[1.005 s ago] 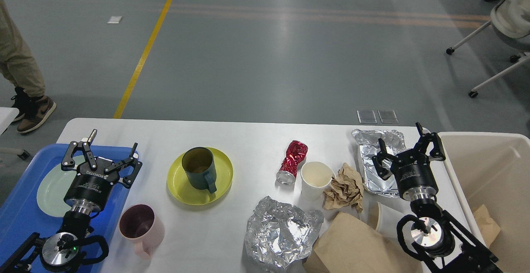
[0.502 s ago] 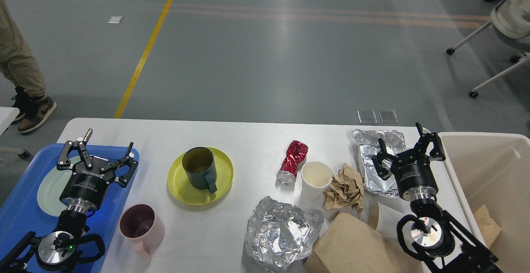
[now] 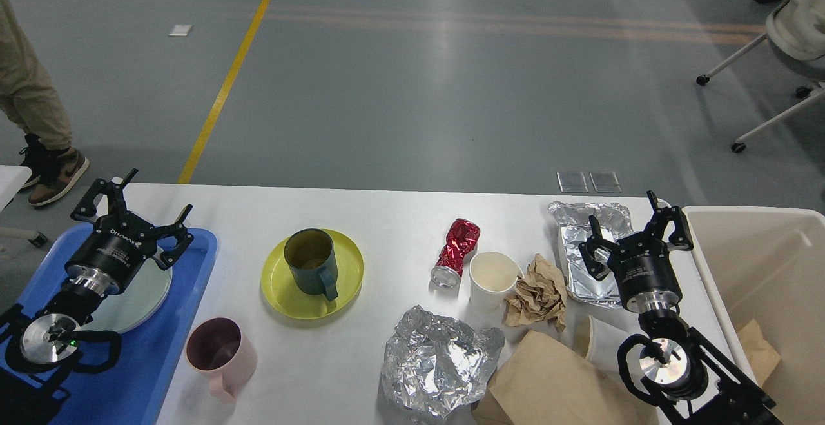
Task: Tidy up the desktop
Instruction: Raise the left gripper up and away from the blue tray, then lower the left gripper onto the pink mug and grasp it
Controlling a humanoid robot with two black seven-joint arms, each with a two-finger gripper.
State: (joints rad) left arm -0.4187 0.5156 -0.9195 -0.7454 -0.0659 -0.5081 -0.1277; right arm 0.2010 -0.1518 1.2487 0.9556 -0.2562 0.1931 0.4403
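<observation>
The white desktop (image 3: 387,209) holds dishes and rubbish. My left gripper (image 3: 149,200) is open and empty, above the far end of the blue tray (image 3: 184,322), over the far rim of a pale green plate (image 3: 138,293). My right gripper (image 3: 628,218) is open and empty, above a flattened foil tray (image 3: 573,244) at the right. Between the arms stand a dark teal mug (image 3: 310,264) on a yellow plate (image 3: 280,289), a pink mug (image 3: 219,351), a crushed red can (image 3: 454,251) and a white paper cup (image 3: 491,280).
Crumpled brown paper (image 3: 535,293), crumpled foil (image 3: 438,360), a brown paper bag (image 3: 548,386) and a tipped paper cup (image 3: 599,341) lie at the front right. A beige bin (image 3: 754,251) with brown paper inside stands right of the table. A person's legs (image 3: 32,102) are at far left.
My left gripper has moved left and farther away, from over the plate's middle toward the tray's far corner, and the green plate now shows more. The right arm has not moved.
</observation>
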